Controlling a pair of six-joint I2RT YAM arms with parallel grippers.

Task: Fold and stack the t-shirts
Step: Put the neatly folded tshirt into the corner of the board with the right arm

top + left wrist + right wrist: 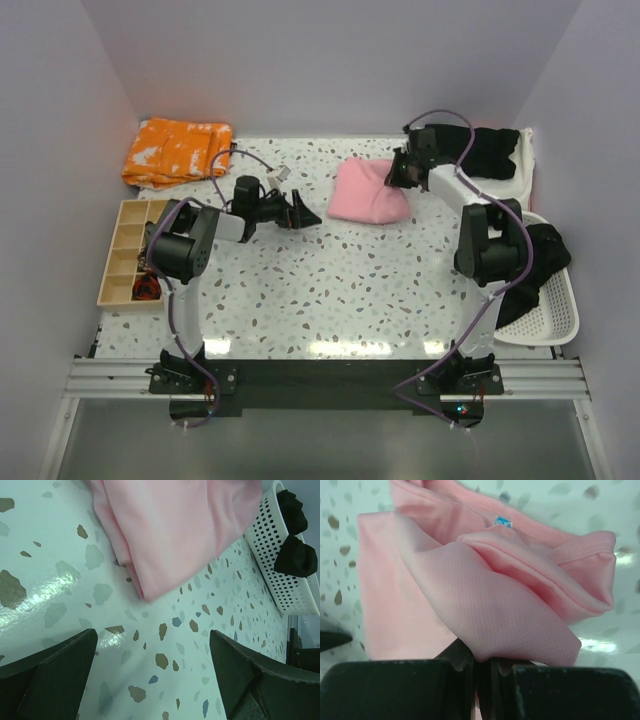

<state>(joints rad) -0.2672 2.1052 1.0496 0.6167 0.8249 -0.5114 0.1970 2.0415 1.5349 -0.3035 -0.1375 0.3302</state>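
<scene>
A light pink t-shirt point(368, 193) lies bunched on the speckled table point(320, 290) toward the back. My right gripper point(400, 170) is at the shirt's right edge, shut on a fold of the pink t-shirt point(490, 605); the fabric is pinched between its jaws. My left gripper point(300, 213) hovers just left of the shirt, open, with only tabletop between its fingers point(60, 675); the pink t-shirt point(170, 530) lies ahead of it. Black t-shirts point(490, 150) lie on a white cloth at the back right, and more black cloth point(545, 255) hangs over the basket at the right edge.
An orange patterned cloth point(175, 150) sits at the back left. A wooden compartment tray point(130, 250) stands along the left edge. A white perforated basket stands on the right side. White walls close in on three sides.
</scene>
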